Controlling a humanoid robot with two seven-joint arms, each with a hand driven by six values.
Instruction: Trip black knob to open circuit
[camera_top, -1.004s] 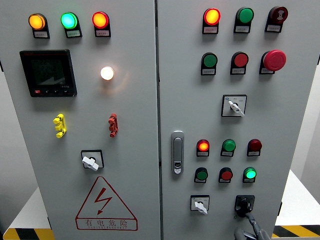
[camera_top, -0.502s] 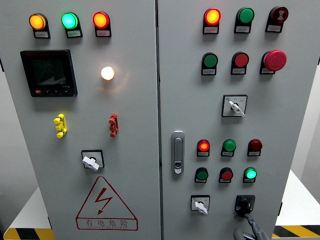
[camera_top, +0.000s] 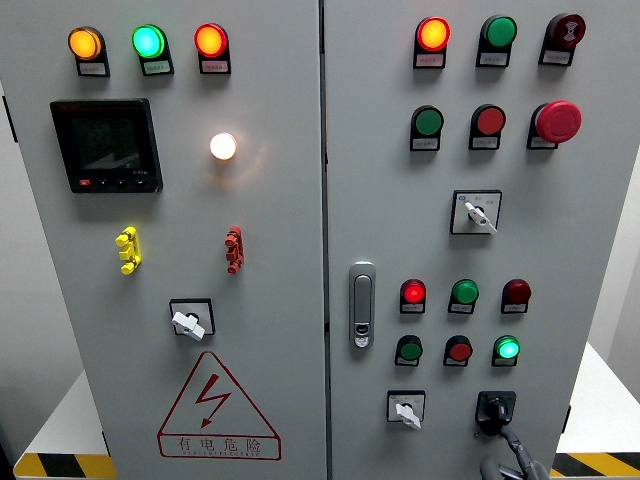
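Note:
The black knob (camera_top: 496, 409) sits on a black square plate at the lower right of the grey cabinet's right door (camera_top: 590, 250). Its handle points down and slightly left. My right hand (camera_top: 512, 458) comes up from the bottom edge right under the knob, and its grey tip reaches the knob's lower edge. Most of the hand is cut off by the frame. The left hand does not show.
A white selector switch (camera_top: 405, 410) sits left of the knob, with lit and unlit pilot lamps (camera_top: 508, 348) above. A door latch (camera_top: 361, 304) is by the centre seam. The red mushroom stop button (camera_top: 556, 121) is at the upper right. The left door carries a meter (camera_top: 106, 144) and a warning triangle (camera_top: 217, 407).
The whole panel has slid a little to the right in the picture. My right hand stays under the black knob, and the knob's handle has not visibly turned.

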